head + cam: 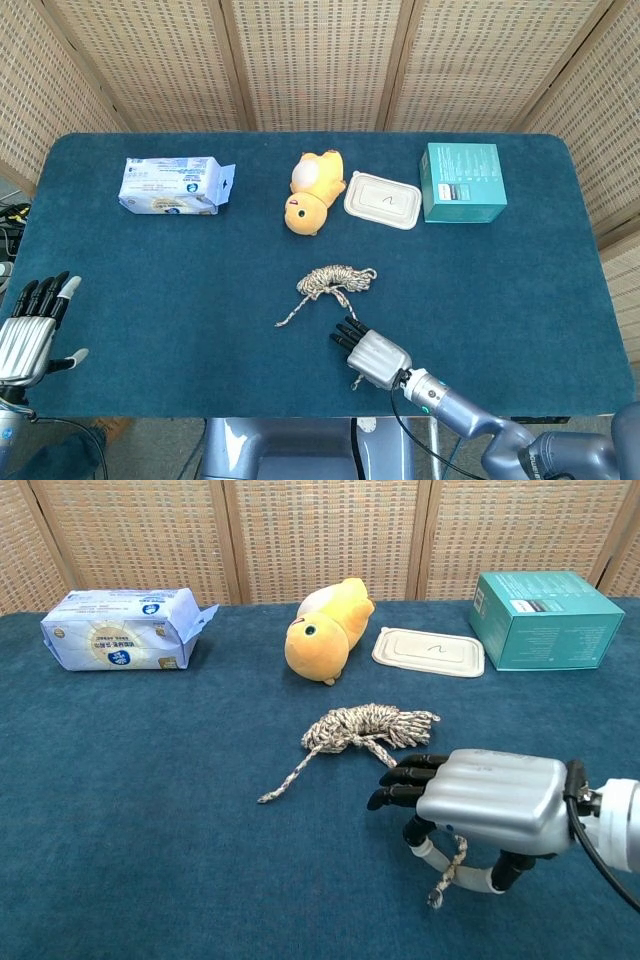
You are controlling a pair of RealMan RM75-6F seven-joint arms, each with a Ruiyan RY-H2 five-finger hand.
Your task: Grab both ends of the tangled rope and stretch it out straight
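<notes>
Near the front edge of the dark blue felt surface (pixel 120 810), the chest view shows the right hand (pixel 487 802) pinching one end of the tangled beige braided rope (pixel 365 727) beneath its palm, while only the head view shows the left hand (pixel 27 330), spread and holding nothing, at the surface's left edge.

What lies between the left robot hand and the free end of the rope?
Only bare blue cloth, in the head view, separates the left robot hand from the rope's free end.

rope (pixel 368 726) – 1 | plush duck (pixel 327 628) – 1 | teal box (pixel 543 619) – 1 | lidded tray (pixel 429 651) – 1 | tissue pack (pixel 122 629) – 1 | left robot hand (pixel 27 331), right robot hand (pixel 487 803) – 2
</notes>
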